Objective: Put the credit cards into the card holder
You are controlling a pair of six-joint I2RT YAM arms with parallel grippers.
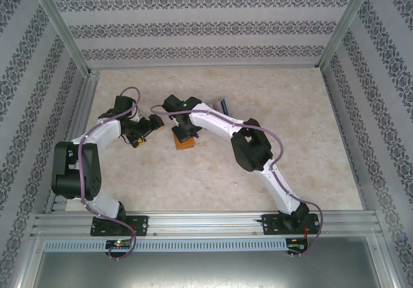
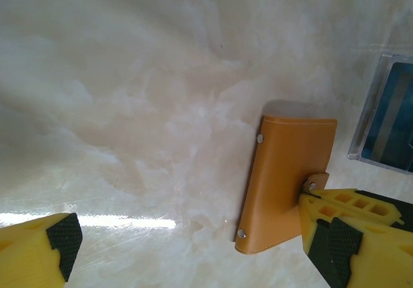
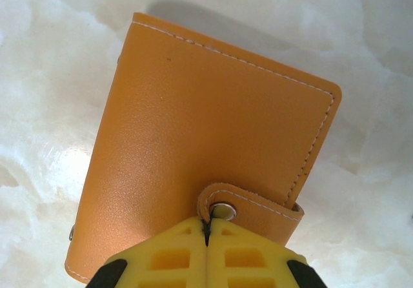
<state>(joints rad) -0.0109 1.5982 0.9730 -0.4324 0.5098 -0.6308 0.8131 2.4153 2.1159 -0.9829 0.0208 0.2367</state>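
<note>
My right gripper (image 3: 206, 228) is clamped fully shut, tips right up against the snap tab of the card holder (image 3: 206, 120). Can't tell if I've actually pinched the tab, tbh. The holder lies closed and flat on the table (image 2: 129, 75). My left gripper (image 2: 193, 239) hangs wide open just beside it. The credit cards (image 2: 393, 117) sit in a clear tray (image 2: 366, 107) nearby.

A: What is the counter (image 1: 290, 146) like?
B: Cream, mottled like marble, with a bright streak of glare (low in the left wrist view).
A: And around it?
B: Walls (image 1: 200, 30) papered in bands of grey damask, and aluminium rails (image 1: 206, 218) along the near edge. A clear plastic tray (image 2: 370, 107) lies flat on the counter.
</note>
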